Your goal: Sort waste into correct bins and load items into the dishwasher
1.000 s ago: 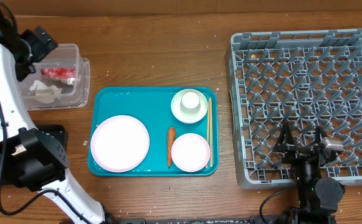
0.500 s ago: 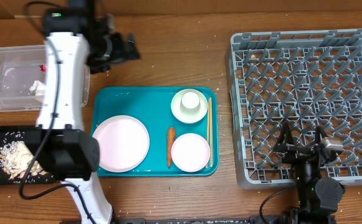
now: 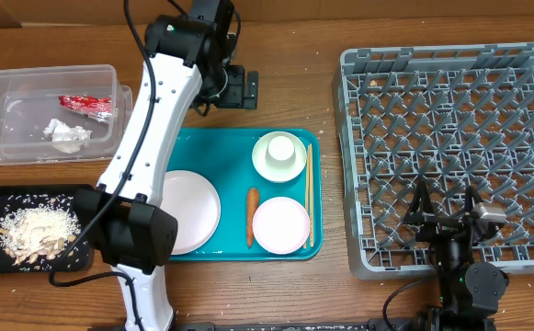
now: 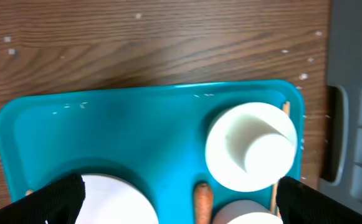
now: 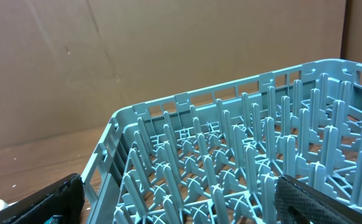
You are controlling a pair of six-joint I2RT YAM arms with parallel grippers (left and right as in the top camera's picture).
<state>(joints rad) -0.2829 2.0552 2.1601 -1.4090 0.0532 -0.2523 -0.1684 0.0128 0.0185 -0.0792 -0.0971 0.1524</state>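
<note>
Left gripper (image 3: 244, 87): splayed, empty, upper centre.
Right gripper (image 3: 447, 210): splayed, empty, lower right.
Small orange carrot (image 3: 252, 216): mid-frame, between pale round plate (image 3: 196, 210) and white round bowl (image 3: 280, 225).
Risk: wide jaws may knock either dish.

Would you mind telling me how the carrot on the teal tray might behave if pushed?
The carrot looks round and tapered, so it would probably roll in a curve. It seems stiff and light. The glossy tray may let it slide.
</note>
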